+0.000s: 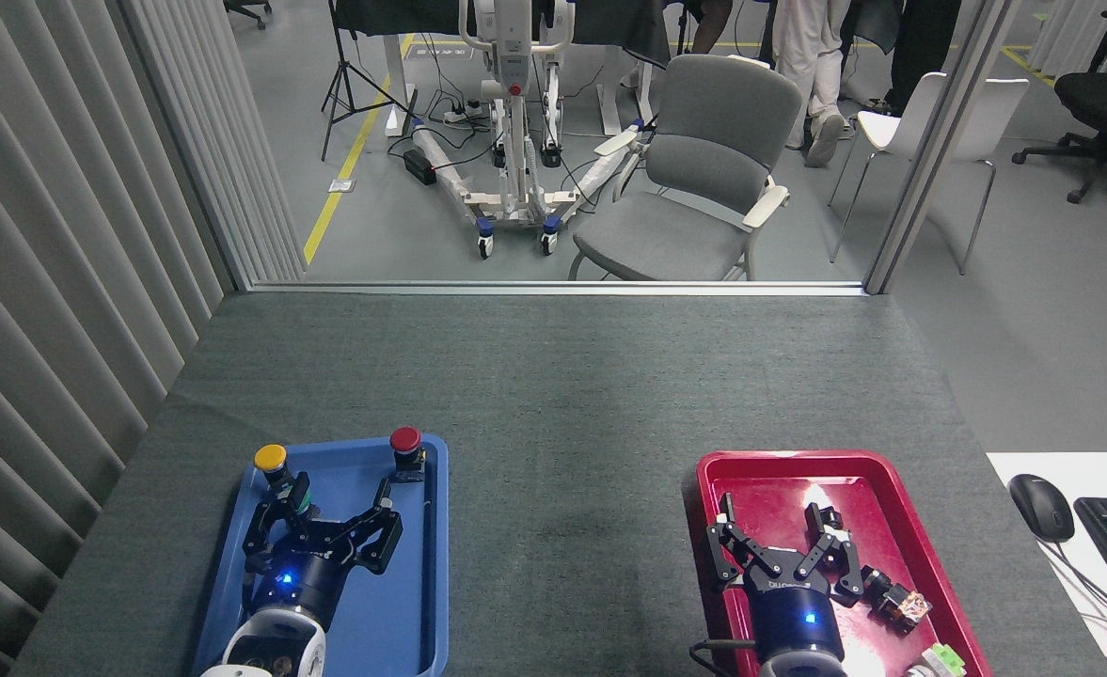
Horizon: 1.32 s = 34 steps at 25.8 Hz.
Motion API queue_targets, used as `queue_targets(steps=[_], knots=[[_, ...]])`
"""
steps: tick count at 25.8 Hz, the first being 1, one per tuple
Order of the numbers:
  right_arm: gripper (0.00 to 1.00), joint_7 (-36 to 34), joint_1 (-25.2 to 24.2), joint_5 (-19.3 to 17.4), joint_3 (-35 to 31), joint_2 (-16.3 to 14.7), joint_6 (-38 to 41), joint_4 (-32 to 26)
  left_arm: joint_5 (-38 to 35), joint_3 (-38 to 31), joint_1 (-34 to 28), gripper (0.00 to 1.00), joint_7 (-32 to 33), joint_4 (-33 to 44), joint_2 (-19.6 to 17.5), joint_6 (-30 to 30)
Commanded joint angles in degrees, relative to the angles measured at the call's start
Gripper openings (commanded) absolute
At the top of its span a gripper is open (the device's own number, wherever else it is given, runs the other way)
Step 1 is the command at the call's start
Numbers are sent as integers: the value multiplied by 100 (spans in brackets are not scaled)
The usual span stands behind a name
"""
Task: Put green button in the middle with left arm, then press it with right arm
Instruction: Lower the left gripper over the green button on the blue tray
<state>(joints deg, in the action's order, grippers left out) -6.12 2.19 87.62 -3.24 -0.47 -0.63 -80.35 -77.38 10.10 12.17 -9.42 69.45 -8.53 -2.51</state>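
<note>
A dark-grey felt table (pixel 553 395) fills the lower frame; beyond its far edge lie a grey floor, a grey chair (pixel 694 179) and a ribbed wall at left. Only a sliver of the green button (pixel 306 509) shows, near the far end of the blue tray (pixel 417 602) at lower left, below the yellow button (pixel 270 458). The left gripper (pixel 339 495) hangs over it, fingers spread wide. The right gripper (pixel 767 522) stands open over the red tray (pixel 929 574).

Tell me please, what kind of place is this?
Probably a robotics lab or test workspace inside an office. A grey felt table holds a blue tray and a red tray of push buttons; beyond the partition stand a wheeled equipment stand, office chairs and cables.
</note>
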Motion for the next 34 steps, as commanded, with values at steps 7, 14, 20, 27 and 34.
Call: queue_targets(steps=[7, 14, 20, 27, 34], knots=[[100, 331, -8, 10, -141, -40, 178, -209, -268, 80, 400, 100, -341, -1118, -17, -329], [100, 322, -26, 10, -141, -32, 178, -279, -224, 71, 321, 100, -393, -1127, -87, -373], [100, 287, -26, 10, -150, -49, 186, -314, -189, 62, 49, 100, -411, -784, -184, -338], [100, 287, -8, -8, -141, -128, 178, -314, 364, 62, -944, 100, -420, 508, -623, -268], [100, 313, 1, -25, -159, -199, 186, -341, 953, 44, -461, 100, -429, -520, -729, 5]])
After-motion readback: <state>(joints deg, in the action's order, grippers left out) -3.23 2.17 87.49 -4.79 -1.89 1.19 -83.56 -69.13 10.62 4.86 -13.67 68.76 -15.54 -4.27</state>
